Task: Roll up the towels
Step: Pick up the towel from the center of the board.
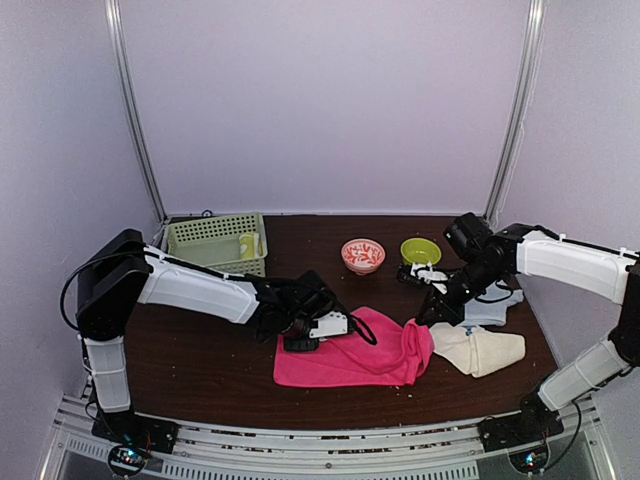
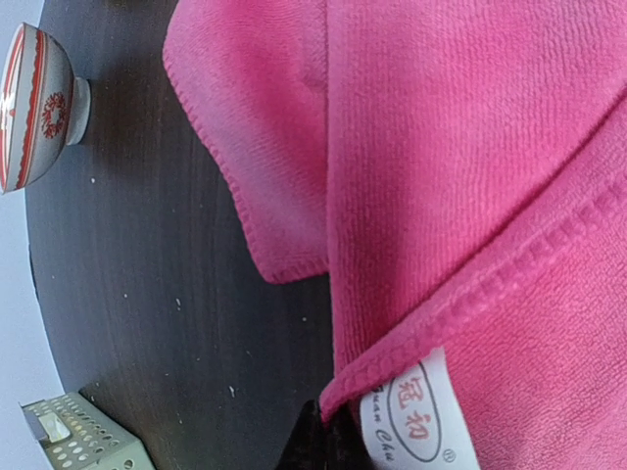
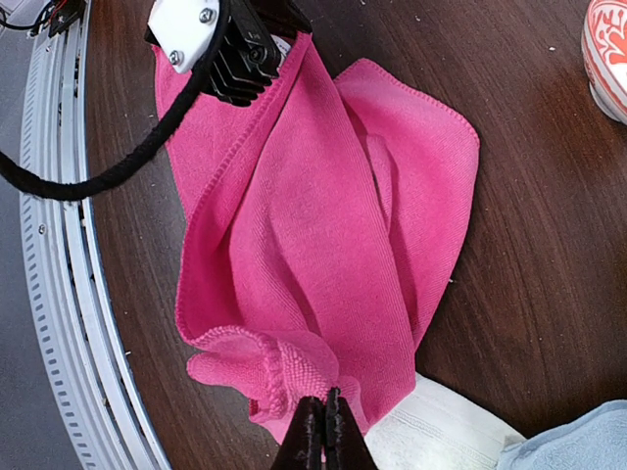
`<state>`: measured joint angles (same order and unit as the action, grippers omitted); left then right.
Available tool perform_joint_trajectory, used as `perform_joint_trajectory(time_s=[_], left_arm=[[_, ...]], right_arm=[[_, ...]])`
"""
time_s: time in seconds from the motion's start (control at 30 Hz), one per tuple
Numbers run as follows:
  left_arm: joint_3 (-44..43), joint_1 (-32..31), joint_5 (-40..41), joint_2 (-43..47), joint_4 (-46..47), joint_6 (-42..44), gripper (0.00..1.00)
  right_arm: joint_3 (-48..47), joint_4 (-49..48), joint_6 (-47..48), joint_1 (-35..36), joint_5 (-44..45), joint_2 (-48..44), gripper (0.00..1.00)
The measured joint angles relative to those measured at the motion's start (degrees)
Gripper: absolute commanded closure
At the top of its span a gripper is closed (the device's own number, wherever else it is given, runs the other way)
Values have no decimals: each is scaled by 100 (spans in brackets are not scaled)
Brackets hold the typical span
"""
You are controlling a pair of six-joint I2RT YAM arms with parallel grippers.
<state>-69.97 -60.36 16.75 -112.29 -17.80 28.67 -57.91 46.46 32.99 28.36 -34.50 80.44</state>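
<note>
At the middle of the worktop [image 1: 200, 370] lies the pink towel [image 1: 365, 355], folded over on itself lengthwise into a loose, creased band and not yet rolled at all. Your left end effector [image 1: 318, 328] sits at the towel's left end, pressed together on the hem just beside the white label [image 2: 416, 416]. Your right end effector [image 3: 324, 431] is at the towel's right end, also pressed together, pinching a bunched corner that rides up off the wood. Touching that raised end, on the right of the pink towel, lies the cream towel [image 1: 482, 350]. Behind it is the light blue towel [image 1: 497, 305], partly hidden by the arm. Neither of these is rolled. Behind the pink towel stand a red-patterned bowl [image 1: 362, 255] and a green bowl [image 1: 420, 250], and well off to its back left is a green basket [image 1: 210, 235].

You appear to be at the straightening step on the pink towel, with one end in each grip. As I judge it, the next move calls for drawing the two ends apart to take out the folds. You would then lay the band flat, clear of the cream towel, and only after that turn one end over to start the roll.
</note>
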Motion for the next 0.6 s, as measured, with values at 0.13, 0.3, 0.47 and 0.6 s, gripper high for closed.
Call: perform_joint_trajectory(time_s=[0.13, 0.3, 0.47, 0.6], left_arm=[[0, 4, 2, 2, 50, 39, 100], [22, 76, 20, 155, 57, -33, 100], [44, 223, 378, 872, -129, -361, 100], [-57, 343, 990, 1641, -546, -863, 100]], right_arm=[[0, 0, 0, 0, 0, 13, 100], [-79, 24, -22, 0, 11, 109, 100], [-664, 103, -114, -103, 105, 225, 100], [-1690, 101, -326, -323, 107, 345, 100]])
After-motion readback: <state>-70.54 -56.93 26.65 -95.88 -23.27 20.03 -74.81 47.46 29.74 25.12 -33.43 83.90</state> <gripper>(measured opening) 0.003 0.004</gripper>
